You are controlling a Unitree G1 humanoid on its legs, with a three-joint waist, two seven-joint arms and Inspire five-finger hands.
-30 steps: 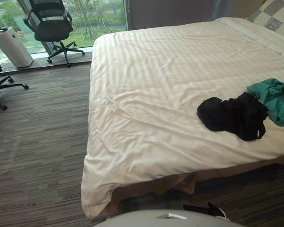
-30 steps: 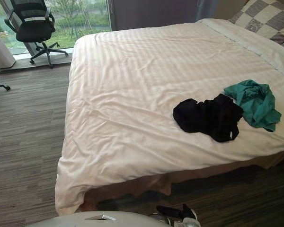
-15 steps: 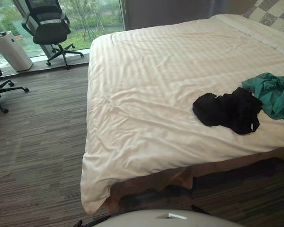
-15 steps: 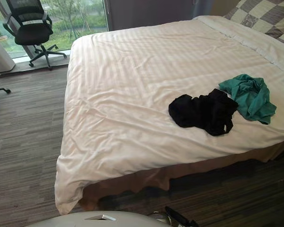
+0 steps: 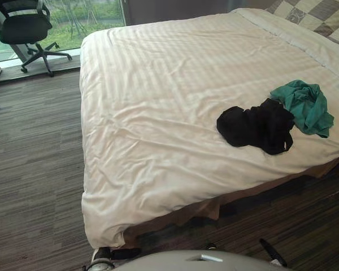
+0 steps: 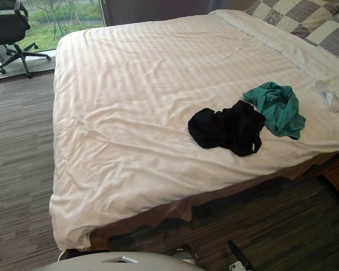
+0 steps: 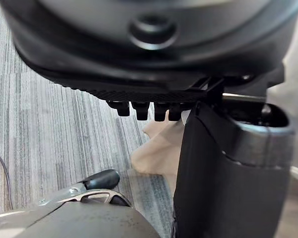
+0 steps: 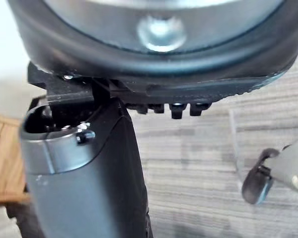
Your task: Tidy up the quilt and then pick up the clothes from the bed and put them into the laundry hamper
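One black, mesh-backed office chair is seen at the far left, on a grey, finely striped carpet floor. The bed is covered by one white quilt, faintly striped and spread flat with shallow creases. Towards its right side one crumpled black garment is laid, touched by one rumpled teal garment. One bunched white cloth lies further right, apart from them. The left hand and right hand are hung above the floor, fingers straight and relaxed, with nothing held.
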